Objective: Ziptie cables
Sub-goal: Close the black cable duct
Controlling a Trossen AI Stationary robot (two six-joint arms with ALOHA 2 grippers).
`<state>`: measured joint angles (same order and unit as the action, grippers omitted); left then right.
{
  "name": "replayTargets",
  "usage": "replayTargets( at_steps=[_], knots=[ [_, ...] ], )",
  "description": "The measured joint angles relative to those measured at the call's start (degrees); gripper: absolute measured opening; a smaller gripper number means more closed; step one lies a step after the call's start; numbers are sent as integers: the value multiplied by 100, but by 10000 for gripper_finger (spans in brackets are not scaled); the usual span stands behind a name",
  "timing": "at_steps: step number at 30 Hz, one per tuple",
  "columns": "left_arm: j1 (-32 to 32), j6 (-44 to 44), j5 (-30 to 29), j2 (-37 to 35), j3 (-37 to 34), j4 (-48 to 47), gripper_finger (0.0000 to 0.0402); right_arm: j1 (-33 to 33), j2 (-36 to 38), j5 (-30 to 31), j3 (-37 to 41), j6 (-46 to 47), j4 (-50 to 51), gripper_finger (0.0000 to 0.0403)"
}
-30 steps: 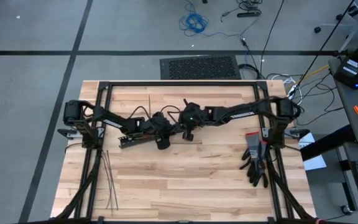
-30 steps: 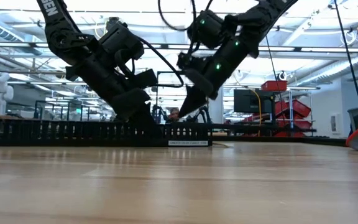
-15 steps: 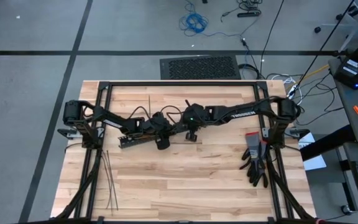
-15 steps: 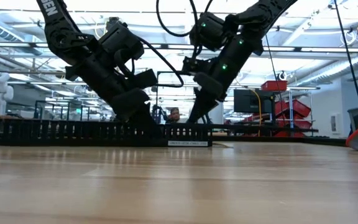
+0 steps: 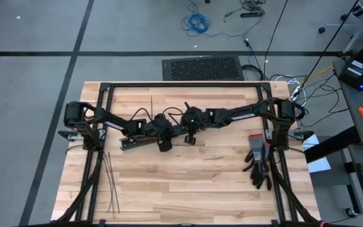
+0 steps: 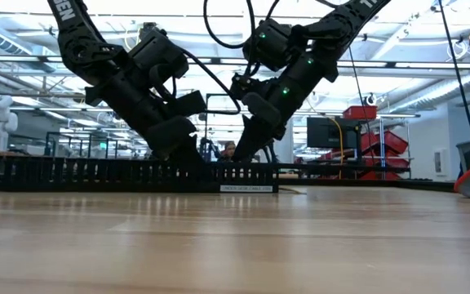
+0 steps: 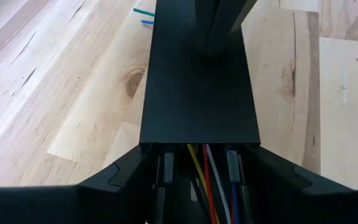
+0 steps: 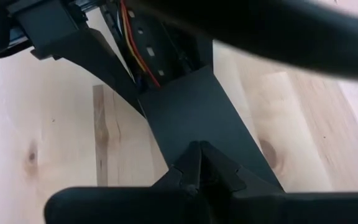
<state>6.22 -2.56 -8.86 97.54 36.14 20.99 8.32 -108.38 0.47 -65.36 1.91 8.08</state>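
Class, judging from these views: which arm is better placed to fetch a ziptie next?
Probably left: the zipties lie near its base, while the left tool and right tool both sit at the black duct mid-table.

the text TROSSEN on the right arm can be read.

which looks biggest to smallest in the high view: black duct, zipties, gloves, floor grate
1. floor grate
2. black duct, though both arms hide much of it
3. gloves and zipties: alike in extent, not ranked

Black duct (image 5: 145,138) between both arms
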Motion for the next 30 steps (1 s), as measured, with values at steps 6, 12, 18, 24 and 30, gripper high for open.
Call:
replayTargets(
  at_steps=[6,12,18,24,30],
  knots=[
    [2,-93,69,-1,-4,16,212,4,-8,-35,4,-4,-33,0],
    [8,-246,352,-101,31,-76,220,4,-16,-95,13,-9,-16,0],
    [22,-58,677,-262,39,-344,279,24,-22,-146,13,-29,-22,0],
    [17,-132,681,-274,57,-399,298,25,-22,-138,13,-46,1,0],
    [-9,-16,323,-897,83,-1159,299,25,-22,-105,17,-44,24,0]
  ],
)
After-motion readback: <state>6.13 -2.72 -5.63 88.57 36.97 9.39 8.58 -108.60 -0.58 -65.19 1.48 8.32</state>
